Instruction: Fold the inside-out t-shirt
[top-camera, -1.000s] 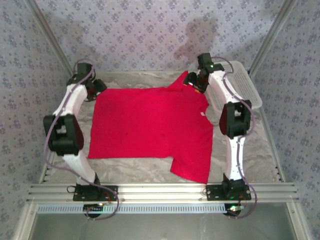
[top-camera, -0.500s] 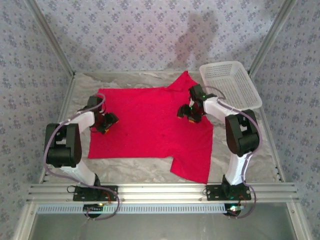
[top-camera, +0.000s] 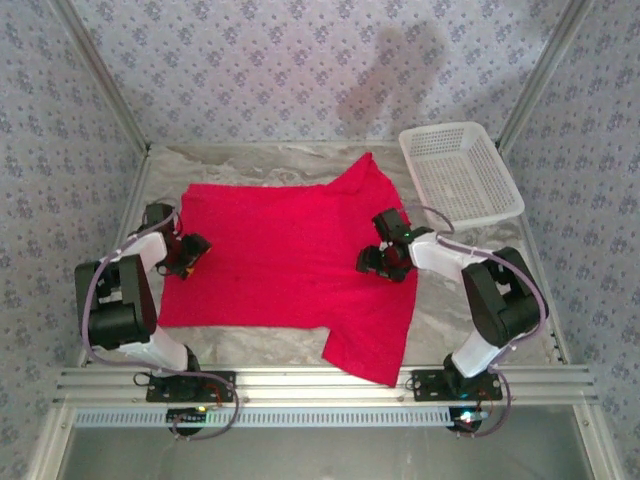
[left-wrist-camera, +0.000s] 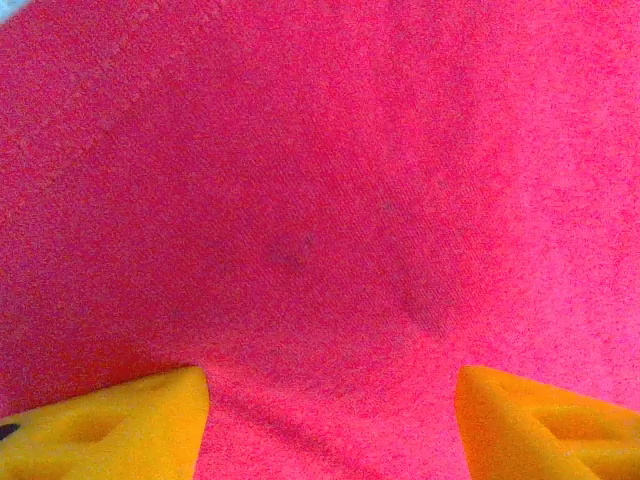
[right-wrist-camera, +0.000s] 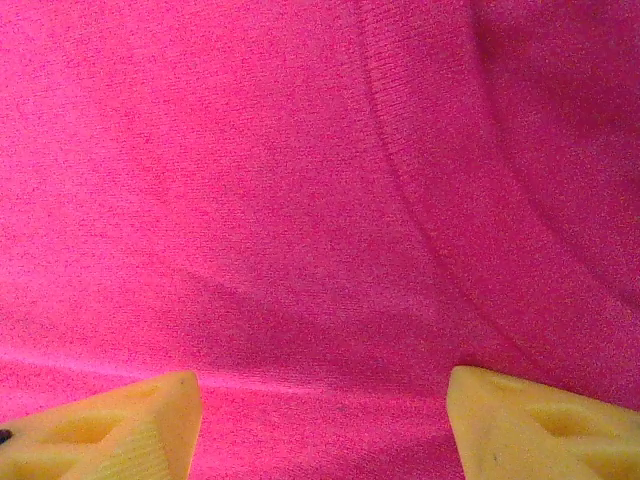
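Note:
The inside-out t-shirt (top-camera: 285, 250) lies spread flat on the table, bright red, with one sleeve pointing to the far edge and the other to the near edge. My left gripper (top-camera: 187, 256) rests low at the shirt's left edge. In the left wrist view its yellow fingers (left-wrist-camera: 110, 425) stand wide apart over plain red cloth (left-wrist-camera: 320, 200). My right gripper (top-camera: 378, 262) sits low on the shirt's right part. There the fingers (right-wrist-camera: 540, 425) are also spread, with a curved seam (right-wrist-camera: 420, 210) running across the cloth ahead of them. Both are open and grip nothing.
A white plastic mesh basket (top-camera: 462, 172) stands at the back right, beside the shirt's far sleeve. Crinkled pale sheeting (top-camera: 470, 300) covers the table. Patterned walls close in the back and sides, and a metal rail (top-camera: 320, 380) runs along the near edge.
Both arms have come back from the shirt's far edge to its middle and dropped low. The shirt has slid nearer and a little leftward, its far sleeve now smoother.

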